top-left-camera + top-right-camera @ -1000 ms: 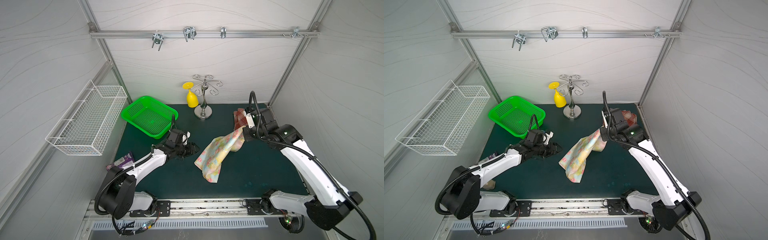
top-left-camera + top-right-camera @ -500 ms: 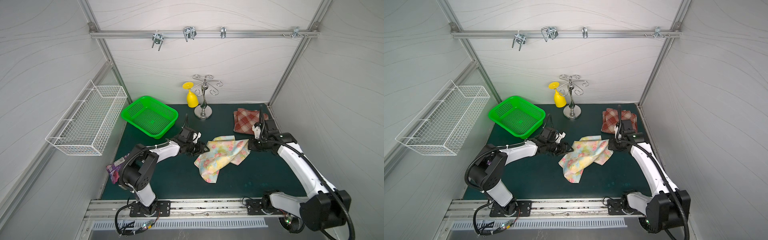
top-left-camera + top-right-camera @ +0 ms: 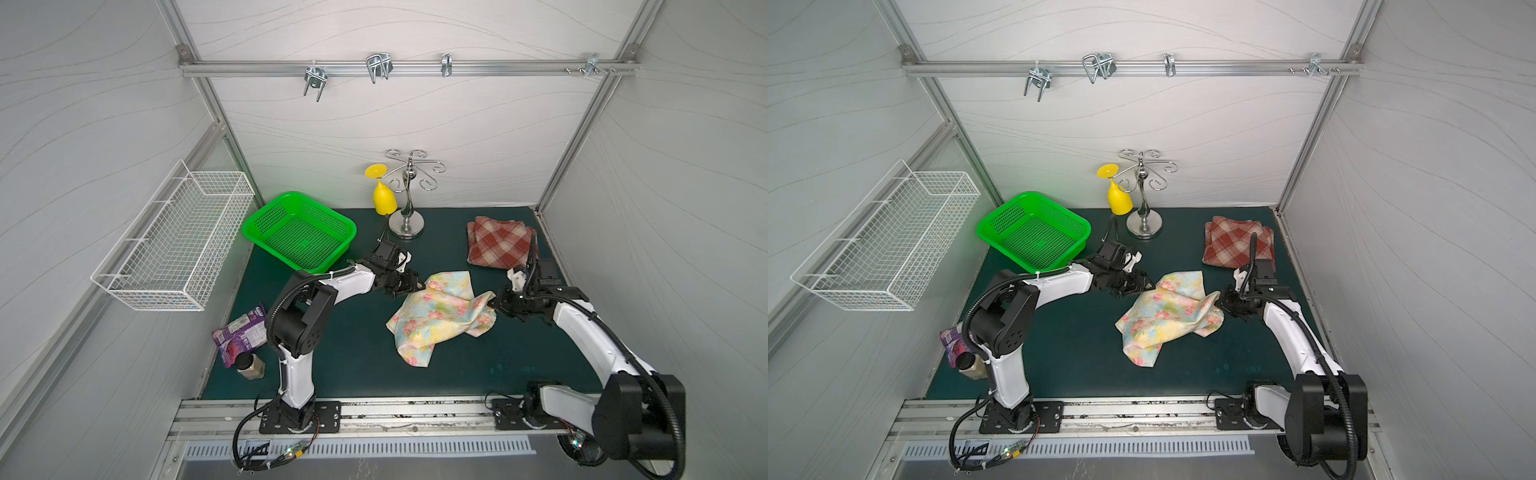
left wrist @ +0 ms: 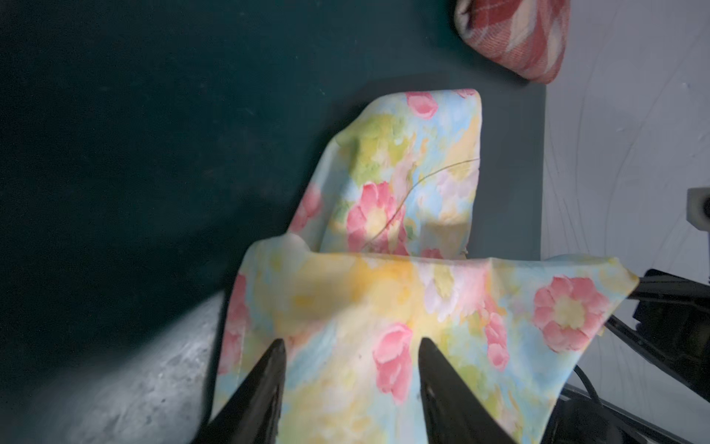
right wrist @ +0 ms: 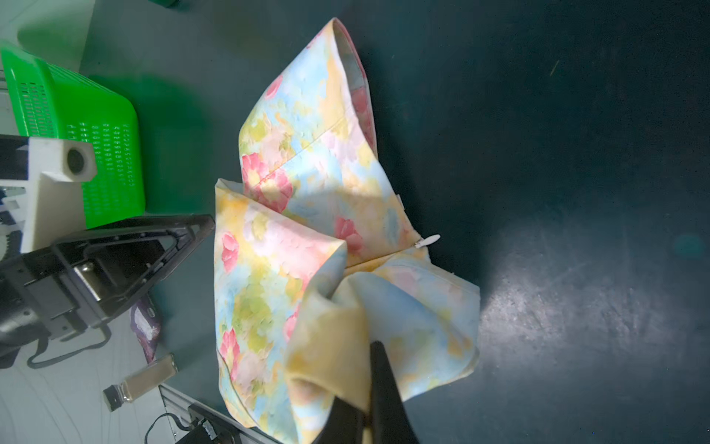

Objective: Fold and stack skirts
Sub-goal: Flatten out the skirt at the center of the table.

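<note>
Right gripper (image 3: 495,303) pinches the floral skirt (image 3: 436,316) at mid-table; left gripper (image 4: 350,342), jaws parted, meets its opposite edge; plaid skirt (image 3: 500,243) lies in the table's far right corner.

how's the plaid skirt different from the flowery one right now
The thick red-brown and cream plaid skirt lies folded near the back wall; the thin pale floral skirt sprawls rumpled mid-mat. No claw holds the plaid skirt; the right claw is shut on the floral skirt's corner. Both are small cloth skirts on the dark green mat.

Robotics lab test cell: white panel walls (image 3: 374,124) in aluminium framing (image 3: 519,68); two robot arms (image 3: 349,284) sit bolted to a rail (image 3: 415,411) at the bench's (image 3: 357,357) front edge.
</note>
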### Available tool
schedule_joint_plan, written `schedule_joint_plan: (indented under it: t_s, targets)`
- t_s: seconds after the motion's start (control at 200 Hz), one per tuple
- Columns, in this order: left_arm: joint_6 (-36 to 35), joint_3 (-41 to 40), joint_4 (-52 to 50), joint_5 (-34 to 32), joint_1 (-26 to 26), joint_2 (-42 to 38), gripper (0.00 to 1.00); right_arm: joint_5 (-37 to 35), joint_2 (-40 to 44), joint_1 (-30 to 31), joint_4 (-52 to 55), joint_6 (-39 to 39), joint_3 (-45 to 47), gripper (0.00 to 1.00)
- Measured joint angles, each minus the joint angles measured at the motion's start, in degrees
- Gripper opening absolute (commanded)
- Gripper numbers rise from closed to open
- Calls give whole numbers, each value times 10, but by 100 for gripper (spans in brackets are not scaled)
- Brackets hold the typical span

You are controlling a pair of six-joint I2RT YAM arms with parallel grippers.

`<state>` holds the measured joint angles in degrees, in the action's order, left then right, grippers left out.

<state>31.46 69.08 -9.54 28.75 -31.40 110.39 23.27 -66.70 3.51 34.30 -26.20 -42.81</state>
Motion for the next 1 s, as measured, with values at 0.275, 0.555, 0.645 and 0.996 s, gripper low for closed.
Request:
schedule_joint_plan:
  t_s: [0.275,0.555,0.645,0.996]
  targets:
    - [-14,39,-26,-46,1,51,43,13,1,0,-9,0,0,0]
    - [-22,39,-28,-46,0,56,1,16,1,-1,-22,1,8,0]
    - [-24,39,-33,-51,0,55,0,16,1,-1,-24,1,10,0]
    - [-51,141,-179,-137,6,-8,0,40,-36,15,-21,4,-101,0]
